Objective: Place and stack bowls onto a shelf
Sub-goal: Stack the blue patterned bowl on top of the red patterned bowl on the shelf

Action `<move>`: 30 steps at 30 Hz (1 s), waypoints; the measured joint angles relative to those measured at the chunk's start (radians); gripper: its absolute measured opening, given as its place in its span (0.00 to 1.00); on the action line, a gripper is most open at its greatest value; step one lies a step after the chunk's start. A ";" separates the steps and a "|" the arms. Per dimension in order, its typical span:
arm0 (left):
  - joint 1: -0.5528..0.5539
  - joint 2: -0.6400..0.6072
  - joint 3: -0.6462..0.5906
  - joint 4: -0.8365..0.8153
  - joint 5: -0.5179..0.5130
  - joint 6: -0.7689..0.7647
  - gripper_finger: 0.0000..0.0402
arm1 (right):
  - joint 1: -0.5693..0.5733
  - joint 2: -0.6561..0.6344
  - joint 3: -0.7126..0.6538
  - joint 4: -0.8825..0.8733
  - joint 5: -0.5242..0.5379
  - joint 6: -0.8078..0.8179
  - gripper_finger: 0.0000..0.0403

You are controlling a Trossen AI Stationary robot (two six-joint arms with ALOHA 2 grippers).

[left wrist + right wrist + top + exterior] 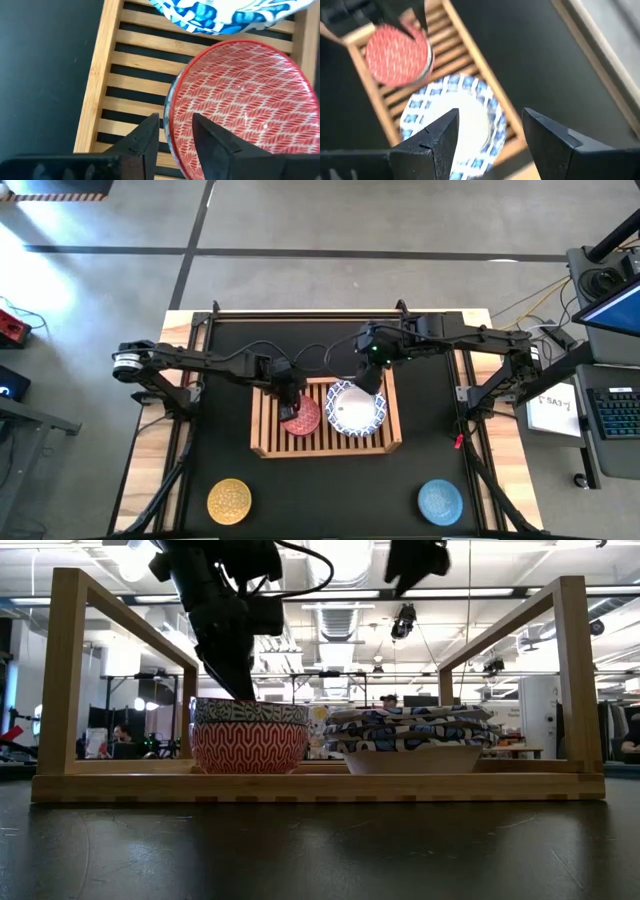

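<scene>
Bowls sit in the light brown slatted wooden shelf at table centre: a red patterned bowl nested in a grey-blue bowl at nine o'clock, stacked white blue-rimmed bowls at three. The left gripper straddles the red bowl's rim, fingers parted. The right gripper hovers above the white stack, fingers wide apart. A yellow bowl and a light blue bowl lie at seven and five.

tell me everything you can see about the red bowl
The red bowl is round, glossy like ceramic, with a white leaf-like pattern. It sits upright on the left side of the wooden shelf, nested in a bowl with a dark patterned rim. The left pincer straddles its rim, fingers partly open.
</scene>
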 joint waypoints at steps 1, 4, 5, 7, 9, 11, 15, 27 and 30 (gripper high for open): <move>0.000 0.000 0.000 0.001 0.002 0.008 0.25 | 0.000 0.000 0.000 -0.025 -0.019 0.025 0.51; 0.000 -0.015 0.000 0.017 -0.007 0.033 0.26 | 0.009 0.000 0.000 -0.075 -0.067 0.090 0.51; 0.000 -0.028 0.000 0.033 -0.018 0.045 0.26 | 0.014 0.000 0.000 -0.085 -0.074 0.109 0.51; 0.001 -0.052 0.000 0.055 -0.023 0.067 0.26 | 0.028 0.000 0.000 -0.096 -0.077 0.135 0.51; 0.001 -0.073 0.000 0.068 -0.024 0.070 0.26 | 0.045 0.000 0.000 -0.114 -0.077 0.169 0.51; 0.001 -0.101 0.000 0.069 -0.025 0.071 0.26 | 0.065 0.000 0.000 -0.133 -0.077 0.203 0.51; 0.001 -0.139 0.000 0.080 -0.028 0.073 0.26 | 0.125 0.000 0.000 -0.166 -0.077 0.302 0.51; 0.001 -0.181 0.000 0.129 -0.053 0.115 0.26 | 0.459 0.001 0.000 -0.202 -0.102 0.773 0.51; 0.000 -0.181 0.000 0.153 -0.053 0.114 0.26 | 0.557 0.012 -0.002 -0.210 -0.098 0.915 0.51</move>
